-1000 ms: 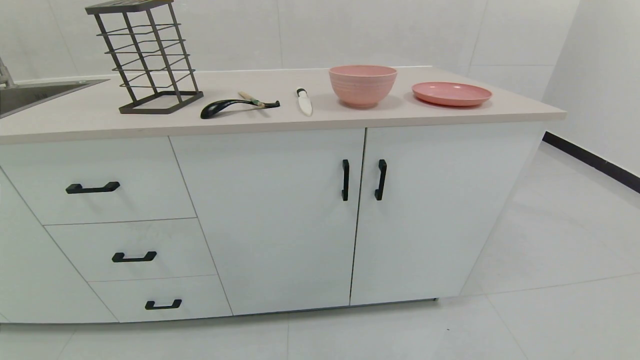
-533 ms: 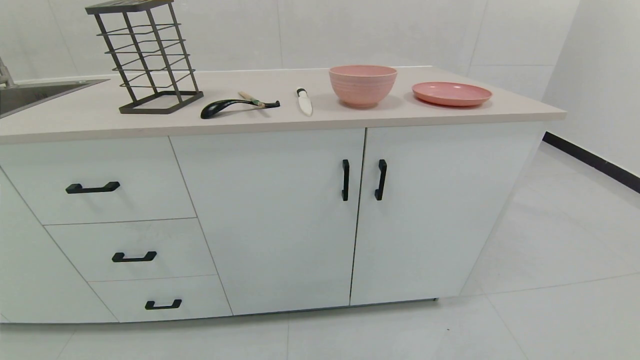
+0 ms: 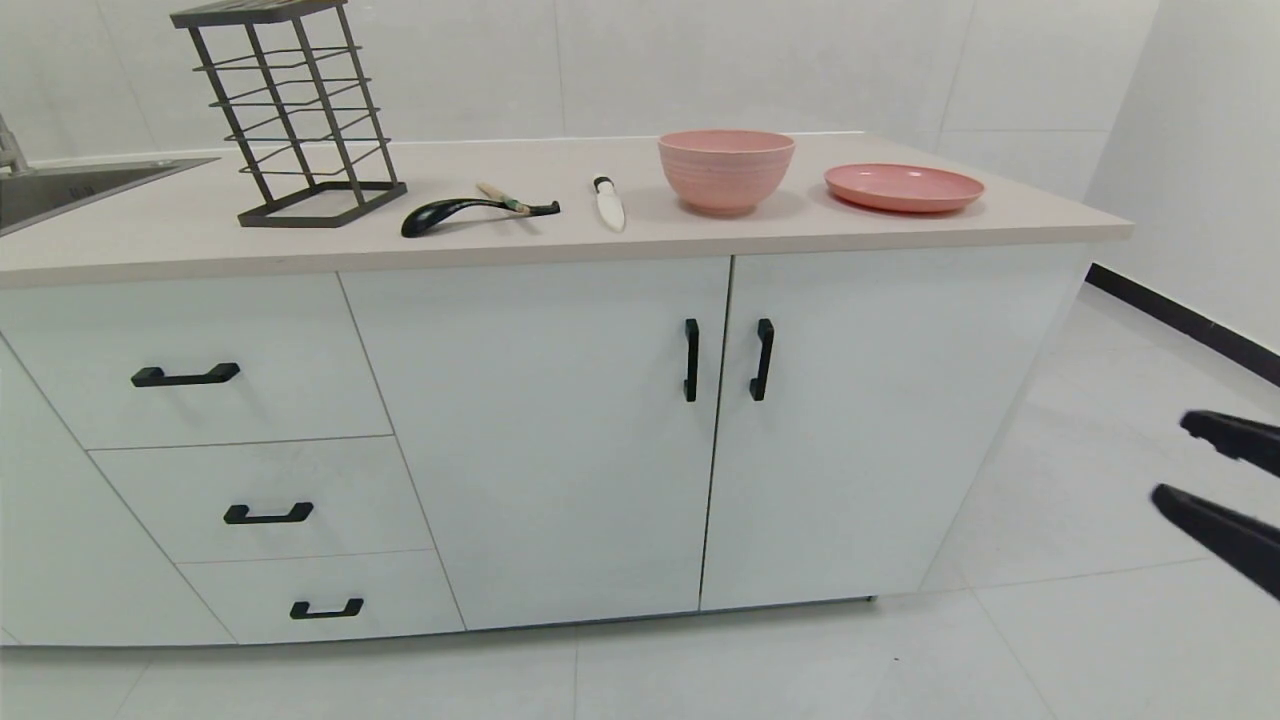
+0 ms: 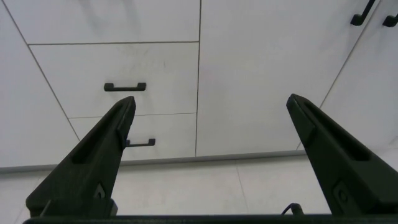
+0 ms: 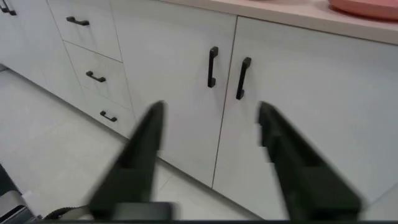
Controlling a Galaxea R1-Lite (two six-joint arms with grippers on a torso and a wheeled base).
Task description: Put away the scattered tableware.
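On the countertop [image 3: 150, 245] lie a black ladle [image 3: 440, 213], a small wooden-handled utensil [image 3: 503, 199] and a white-bladed knife [image 3: 607, 203]. To their right stand a pink bowl [image 3: 726, 170] and a flat pink plate [image 3: 903, 187]. My right gripper [image 3: 1171, 457] is open at the right edge, low beside the cabinet and far below the tableware. Its wrist view has the right gripper [image 5: 211, 109] facing the two cabinet door handles [image 5: 212, 66], with the plate's rim [image 5: 367, 6] above. My left gripper [image 4: 210, 102] is open and empty, pointing at the lower drawers [image 4: 124, 86].
A dark wire rack [image 3: 295, 110] stands on the counter's left part, with a sink [image 3: 80, 185] beyond it at the far left. Below are three drawers [image 3: 185, 376] and two closed doors [image 3: 690, 360]. Open tiled floor [image 3: 1100, 500] extends to the right.
The right gripper's two black fingers have come into the head view at the right edge. The tableware and cabinet stay as they were.
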